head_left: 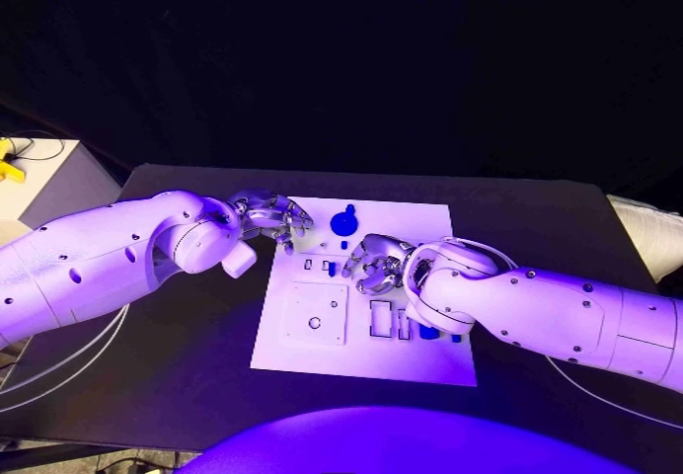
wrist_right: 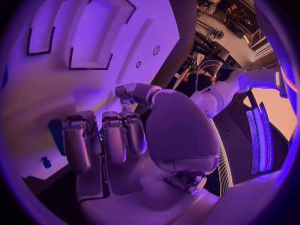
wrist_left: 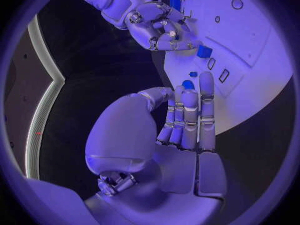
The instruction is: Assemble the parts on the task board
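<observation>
Task board [head_left: 427, 355] on desk, partly assembled: several blue parts stand in slots, some recesses vacant (judgement: roughly midway). Round blue part [head_left: 344, 221] lies just beyond right robot hand [head_left: 373, 263]. Right robot hand clenched over board middle; held thing: cannot tell. Left robot hand [head_left: 273, 217] released at board corner, fingers straight, holding nothing.

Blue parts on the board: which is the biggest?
The round blue part at the task board's far edge, between the two hands; the other blue pieces are nearer the middle and at the near right corner.

a black table [head_left: 569, 212], with a pale side table [head_left: 50, 178] just beside its left edge
</observation>
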Available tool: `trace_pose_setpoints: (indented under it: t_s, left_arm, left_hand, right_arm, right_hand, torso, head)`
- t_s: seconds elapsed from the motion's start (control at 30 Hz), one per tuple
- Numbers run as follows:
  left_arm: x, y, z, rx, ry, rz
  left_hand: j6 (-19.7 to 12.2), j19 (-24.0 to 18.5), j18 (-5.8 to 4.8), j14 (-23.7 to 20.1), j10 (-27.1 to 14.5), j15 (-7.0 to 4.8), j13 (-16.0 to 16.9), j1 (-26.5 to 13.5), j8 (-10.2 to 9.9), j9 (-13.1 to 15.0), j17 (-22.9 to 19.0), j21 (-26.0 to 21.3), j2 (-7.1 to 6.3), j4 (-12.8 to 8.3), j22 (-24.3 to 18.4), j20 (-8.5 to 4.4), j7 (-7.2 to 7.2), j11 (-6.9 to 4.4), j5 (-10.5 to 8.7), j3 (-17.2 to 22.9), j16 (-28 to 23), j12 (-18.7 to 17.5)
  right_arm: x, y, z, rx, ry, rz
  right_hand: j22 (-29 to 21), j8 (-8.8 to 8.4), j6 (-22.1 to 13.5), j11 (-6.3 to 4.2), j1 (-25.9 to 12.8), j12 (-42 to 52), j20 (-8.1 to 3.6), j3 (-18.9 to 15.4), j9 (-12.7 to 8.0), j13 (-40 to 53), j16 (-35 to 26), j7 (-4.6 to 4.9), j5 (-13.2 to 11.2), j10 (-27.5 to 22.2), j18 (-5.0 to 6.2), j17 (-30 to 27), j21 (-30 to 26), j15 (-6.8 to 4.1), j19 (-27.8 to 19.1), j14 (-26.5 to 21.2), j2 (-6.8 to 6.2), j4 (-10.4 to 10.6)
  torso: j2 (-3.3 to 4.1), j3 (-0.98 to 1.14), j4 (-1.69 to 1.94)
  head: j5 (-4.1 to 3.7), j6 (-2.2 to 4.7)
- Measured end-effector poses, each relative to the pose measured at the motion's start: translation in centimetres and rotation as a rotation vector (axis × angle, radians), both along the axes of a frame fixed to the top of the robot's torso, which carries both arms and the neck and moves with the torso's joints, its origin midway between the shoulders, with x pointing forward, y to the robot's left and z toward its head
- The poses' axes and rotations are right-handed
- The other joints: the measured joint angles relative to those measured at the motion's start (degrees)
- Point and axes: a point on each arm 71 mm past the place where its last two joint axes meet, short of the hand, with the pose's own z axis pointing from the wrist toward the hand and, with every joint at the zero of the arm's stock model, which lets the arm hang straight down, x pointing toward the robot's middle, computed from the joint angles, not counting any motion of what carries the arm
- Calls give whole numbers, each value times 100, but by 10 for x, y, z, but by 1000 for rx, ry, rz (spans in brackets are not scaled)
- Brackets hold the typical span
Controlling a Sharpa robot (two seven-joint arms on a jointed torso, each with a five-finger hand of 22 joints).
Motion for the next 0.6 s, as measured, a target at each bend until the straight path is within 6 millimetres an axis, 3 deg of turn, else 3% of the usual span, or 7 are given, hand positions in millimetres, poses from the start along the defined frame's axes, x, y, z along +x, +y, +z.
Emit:
trace_pose_setpoints:
  t_s: [0.17,0.23,0.47,0.6]
  left_arm:
    - [0,-1,-1,16,-1,-8]
    - [0,-2,-1,27,-1,-15]
    - [0,-9,0,85,0,-57]
    - [1,-16,3,143,-4,-99]
  left_hand:
    - [-21,23,1,66,7,13,-36,-336,0,-69,111,-43,-170,372,-55,22,21,3,0,-307,146,75]
    - [-18,68,1,215,107,-10,-45,-390,8,-88,278,-43,-223,504,-72,18,18,-23,0,-409,273,112]
    - [262,496,-1,1117,582,-166,-36,-407,51,-229,1599,200,-241,949,62,-142,-196,-189,0,-661,1159,333]
    - [443,832,0,1422,821,-227,8,-518,-17,-323,2145,695,-270,1153,658,-194,-259,-249,0,-820,1472,437]
  right_arm:
    - [0,-9,4,27,-28,-36]
    - [0,-13,8,48,-48,-55]
    - [8,-31,29,164,-123,-113]
    - [19,-41,44,236,-170,-141]
  right_hand:
    - [-1,0,93,62,-107,-33,98,-205,-16,-1,0,90,-323,-7,0,0,0,89,0,-9,-33,-3]
    - [-1,33,157,78,-139,-33,98,-304,-16,-1,0,84,-406,-23,0,0,0,89,0,-9,-4,19]
    - [-1,243,404,76,-205,-171,119,-724,41,-1,0,-17,-731,-21,0,0,-12,89,-20,-9,-25,140]
    - [-1,257,404,55,-205,-216,119,-817,52,-1,0,-18,-731,-1,0,0,-36,89,-20,-9,-26,154]
  torso:
    - [-8,0,-9]
    - [-14,1,-13]
    - [-62,8,-38]
    - [-105,15,-59]
  head:
    - [11,20]
    - [13,36]
    - [20,70]
    - [41,104]
